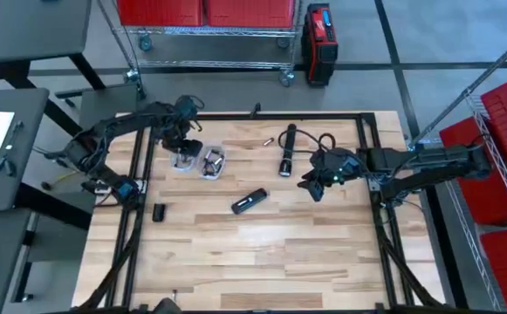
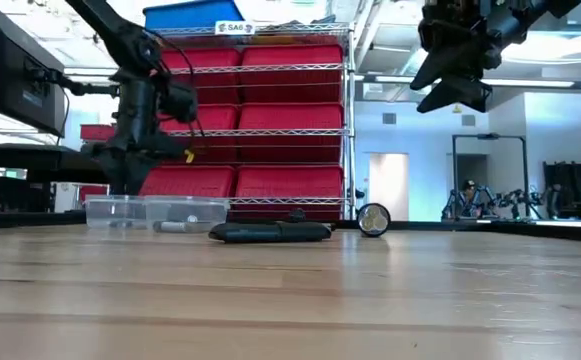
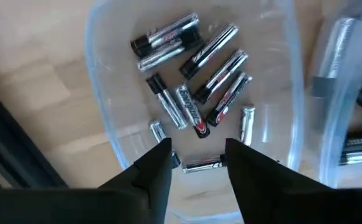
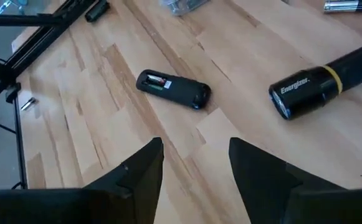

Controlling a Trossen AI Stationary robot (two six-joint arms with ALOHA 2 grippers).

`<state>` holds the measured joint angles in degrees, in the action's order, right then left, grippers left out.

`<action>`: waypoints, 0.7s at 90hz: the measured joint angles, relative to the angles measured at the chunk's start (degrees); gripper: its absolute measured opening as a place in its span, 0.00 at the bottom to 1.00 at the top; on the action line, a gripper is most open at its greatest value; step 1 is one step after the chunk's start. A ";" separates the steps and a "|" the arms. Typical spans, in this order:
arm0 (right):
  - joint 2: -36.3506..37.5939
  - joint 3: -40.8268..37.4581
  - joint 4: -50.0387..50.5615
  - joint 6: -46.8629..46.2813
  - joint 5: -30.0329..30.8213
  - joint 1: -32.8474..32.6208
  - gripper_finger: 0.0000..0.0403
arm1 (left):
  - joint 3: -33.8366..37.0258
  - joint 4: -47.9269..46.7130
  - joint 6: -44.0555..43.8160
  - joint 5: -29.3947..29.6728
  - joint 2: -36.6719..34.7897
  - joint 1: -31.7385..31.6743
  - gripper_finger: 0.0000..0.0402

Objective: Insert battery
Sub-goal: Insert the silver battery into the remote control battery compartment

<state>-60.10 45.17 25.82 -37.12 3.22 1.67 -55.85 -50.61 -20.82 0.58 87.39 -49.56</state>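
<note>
Over the tub: the left gripper (image 3: pixel 197 155) hangs just above a clear tub (image 1: pixel 184 162) of loose batteries (image 3: pixel 193 106), fingers (image 3: pixel 159 163) parted a bit and holding nothing. One battery (image 3: pixel 204 165) lies crosswise right under the gap between them.
Tubs: two clear ones touching side by side at the far left of the surface (image 1: pixel 262 253). The second tub (image 1: pixel 212 163) holds more batteries, as far as I can tell.
Remote: a black remote (image 1: pixel 249 201) lies mid-surface with its back open, so the bay shows in the right wrist view and looks like it already has a cell in it. Well apart from the tubs.
Right arm: the right gripper (image 4: pixel 196 152) floats high over the surface near the remote, fingers spread and empty.
Other stuff: a flashlight (image 1: pixel 286 150) lies beyond the remote, one stray battery (image 1: pixel 267 141) sits loose near it, and there's a small black piece (image 1: pixel 159 212) near the left edge, maybe the remote's cover, hard to say.
Step, my read: we're at the pick, nothing grabbed yet.
Next move, my guess: drop the left fingers around one battery without snagging its neighbours or the tub wall, lift it clear, then carry it to the remote's bay with the poles the right way round.
</note>
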 joint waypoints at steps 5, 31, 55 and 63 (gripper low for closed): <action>0.00 0.00 0.10 0.00 0.00 -0.02 0.43 | 0.75 0.50 -0.40 0.10 0.00 0.00 0.24; 0.00 0.00 0.42 0.00 0.00 -0.02 0.43 | 0.94 3.45 -2.18 4.95 -0.02 -0.12 0.15; 0.00 0.00 0.85 -1.45 -0.01 -0.55 0.43 | 0.93 5.39 -3.10 5.21 0.35 -0.75 0.15; 0.00 0.00 0.80 -1.51 0.00 -0.52 0.43 | 0.85 5.60 -3.75 5.20 1.96 -1.19 0.15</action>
<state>-60.10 45.17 26.63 -38.63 3.22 1.15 -55.00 -45.01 -24.57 5.78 89.35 -50.75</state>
